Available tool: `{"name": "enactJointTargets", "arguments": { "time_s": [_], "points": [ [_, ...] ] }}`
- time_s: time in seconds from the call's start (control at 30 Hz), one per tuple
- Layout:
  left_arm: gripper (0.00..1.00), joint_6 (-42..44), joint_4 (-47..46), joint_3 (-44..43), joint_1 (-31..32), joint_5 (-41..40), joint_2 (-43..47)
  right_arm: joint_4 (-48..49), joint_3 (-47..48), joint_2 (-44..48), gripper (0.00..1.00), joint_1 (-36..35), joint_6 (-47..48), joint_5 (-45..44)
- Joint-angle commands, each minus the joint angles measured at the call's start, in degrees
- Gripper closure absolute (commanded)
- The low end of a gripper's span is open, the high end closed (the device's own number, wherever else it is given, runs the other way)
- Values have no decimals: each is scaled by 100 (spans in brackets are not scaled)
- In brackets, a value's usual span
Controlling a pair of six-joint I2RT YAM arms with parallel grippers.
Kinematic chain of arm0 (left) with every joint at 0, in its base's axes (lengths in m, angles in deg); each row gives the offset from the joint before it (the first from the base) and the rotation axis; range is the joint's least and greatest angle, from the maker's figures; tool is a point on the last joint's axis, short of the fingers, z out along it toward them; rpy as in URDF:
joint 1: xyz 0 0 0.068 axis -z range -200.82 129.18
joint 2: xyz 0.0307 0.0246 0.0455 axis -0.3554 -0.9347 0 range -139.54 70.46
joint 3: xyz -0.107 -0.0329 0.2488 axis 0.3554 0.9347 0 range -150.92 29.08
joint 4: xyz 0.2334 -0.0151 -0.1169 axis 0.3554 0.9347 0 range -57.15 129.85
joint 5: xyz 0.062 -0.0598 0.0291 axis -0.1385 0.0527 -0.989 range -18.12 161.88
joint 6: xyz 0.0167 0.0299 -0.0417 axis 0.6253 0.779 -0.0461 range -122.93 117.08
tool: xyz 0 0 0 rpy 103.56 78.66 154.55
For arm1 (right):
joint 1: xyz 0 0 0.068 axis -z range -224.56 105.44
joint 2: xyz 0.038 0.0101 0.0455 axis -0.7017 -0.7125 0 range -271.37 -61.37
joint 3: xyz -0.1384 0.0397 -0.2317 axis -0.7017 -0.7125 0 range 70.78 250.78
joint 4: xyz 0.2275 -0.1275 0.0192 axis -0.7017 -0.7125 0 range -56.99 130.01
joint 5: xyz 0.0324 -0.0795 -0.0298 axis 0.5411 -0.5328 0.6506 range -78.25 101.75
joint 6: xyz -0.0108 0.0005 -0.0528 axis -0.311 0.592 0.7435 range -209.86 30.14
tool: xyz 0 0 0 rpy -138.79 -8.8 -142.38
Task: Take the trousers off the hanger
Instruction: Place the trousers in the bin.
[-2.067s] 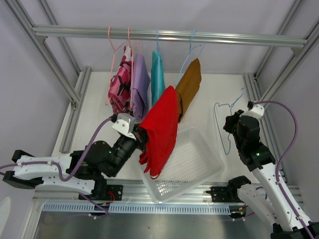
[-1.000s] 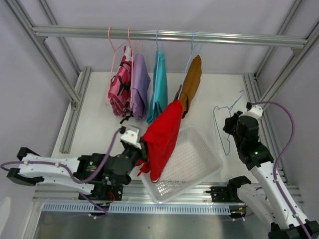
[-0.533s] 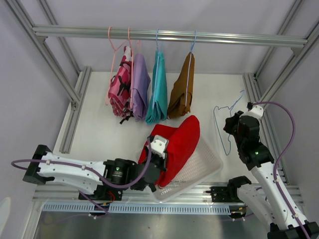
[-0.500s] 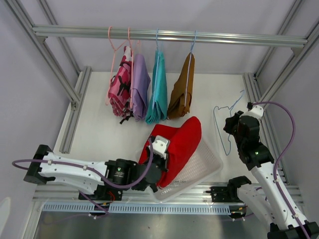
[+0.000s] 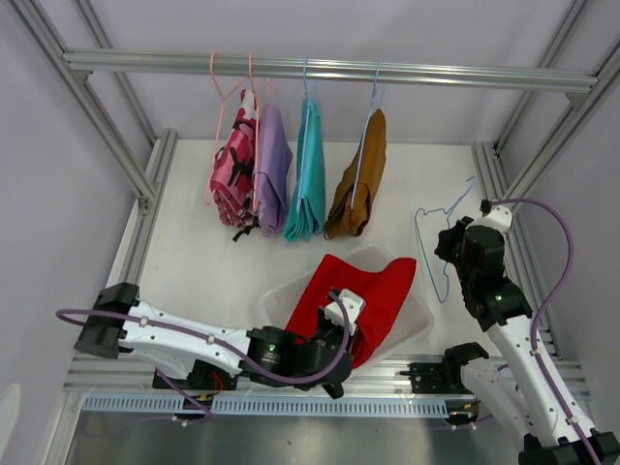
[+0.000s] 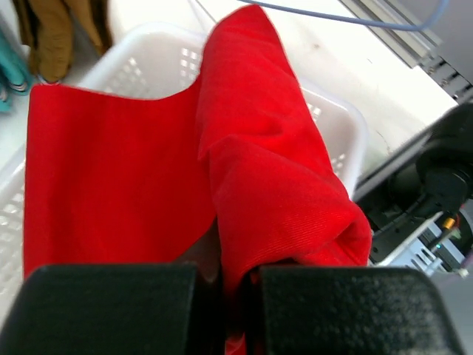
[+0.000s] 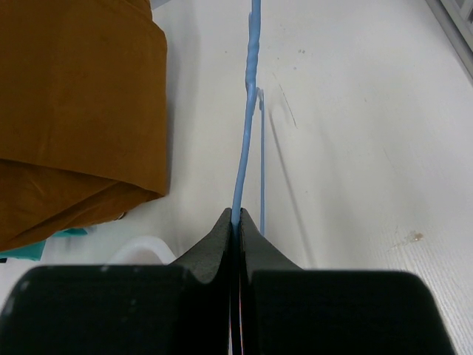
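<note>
Red trousers lie draped in the white basket by the near edge of the surface in the overhead view, one end reaching the basket's right rim. The left arm stretches along that near edge to the cloth. Above the far edge, the pink camouflage trousers, lilac trousers, teal trousers and mustard-brown trousers hang in a row from the rail. By the right edge, the right arm meets an empty blue hanger. From the left wrist, the left jaws are clenched on a fold of the red cloth, which spreads over the basket's mesh floor. From the right wrist, the right jaws are pinched tight on the blue hanger's wire, which runs away over the white surface; whether it rests there I cannot tell. The mustard-brown pair hangs to the left.
</note>
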Motion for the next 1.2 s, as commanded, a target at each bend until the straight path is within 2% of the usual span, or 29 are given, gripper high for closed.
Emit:
{"name": "enactJointTargets", "arguments": {
  "time_s": [0.0, 0.13, 0.2, 0.27, 0.3, 0.33, 0.37, 0.4, 0.6, 0.8, 0.9, 1.0, 1.13, 1.17],
  "points": [
    [99, -427, -32, -368, 173, 146, -177, 214, 7, 79, 100, 33, 18, 6],
    [99, -435, 99, -693, 244, 225, -493, 214, -2, 96, 100, 59, 18, 23],
    [91, -488, 91, -711, 270, 251, -616, 214, 7, 96, 100, 51, 18, 32],
    [66, -506, 64, -702, 323, 286, -678, 197, 7, 105, 100, 68, 26, 41],
    [38, -636, 108, -711, 349, 260, -722, 196, 7, 97, 100, 59, 18, 41],
    [26, -707, 282, -711, 367, 243, -740, 196, -2, 105, 100, 68, 9, 58],
    [6, -778, 380, -746, 419, 164, -731, 205, -2, 97, 100, 68, 18, 67],
    [1, -909, 494, -790, 446, 94, -723, 223, -2, 105, 100, 86, 9, 67],
    [1, -718, 960, -1159, 806, -371, -468, 232, -2, 61, 100, 112, 18, 102],
    [0, -129, 926, -1572, 1131, -495, -38, 258, -2, 35, 100, 182, 18, 164],
    [1, -101, 986, -1652, 1167, -566, 191, 258, -11, 52, 100, 182, 9, 181],
    [1, -259, 1117, -1494, 1062, -935, 385, 258, -11, 53, 100, 182, 9, 190],
    [1, -1347, 1881, -1520, 343, -795, 490, 284, -20, 44, 100, 191, 26, 225],
    [0, -1402, 1744, -1337, 245, -751, 534, 276, -20, 44, 100, 191, 18, 225]
  ]
}}
